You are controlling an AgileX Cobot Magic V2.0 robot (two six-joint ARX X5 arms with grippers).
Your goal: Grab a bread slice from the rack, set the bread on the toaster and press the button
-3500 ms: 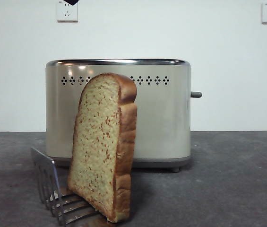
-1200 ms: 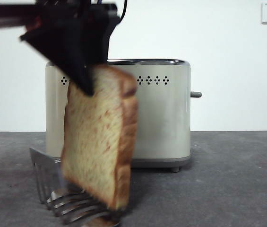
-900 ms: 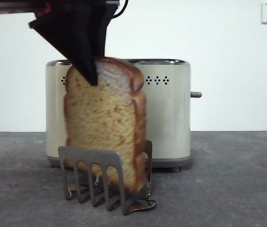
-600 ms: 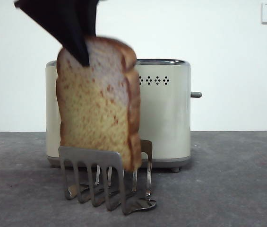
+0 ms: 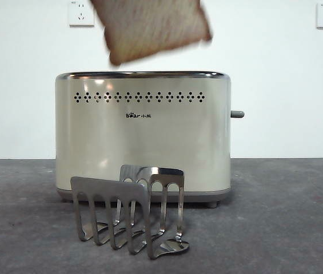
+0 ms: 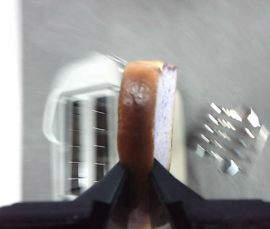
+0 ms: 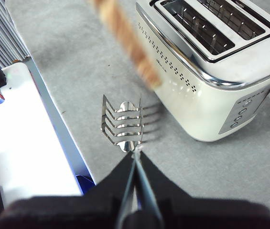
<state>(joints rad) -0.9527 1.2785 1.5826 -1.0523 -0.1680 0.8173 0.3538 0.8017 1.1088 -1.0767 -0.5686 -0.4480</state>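
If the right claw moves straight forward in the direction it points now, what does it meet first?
Most likely the rack: it lies directly ahead of the right claw, which is shut. The toaster sits off to one side, and the slice of bread is higher up; depth is uncertain.

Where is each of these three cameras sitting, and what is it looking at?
Front view: low at table height, facing the toaster and rack; no arm shows.
Left wrist view: on the left arm, looking past its fingers clamping the slice of bread.
Right wrist view: on the right arm, fingers closed, looking down.
All share toaster, rack, bread.
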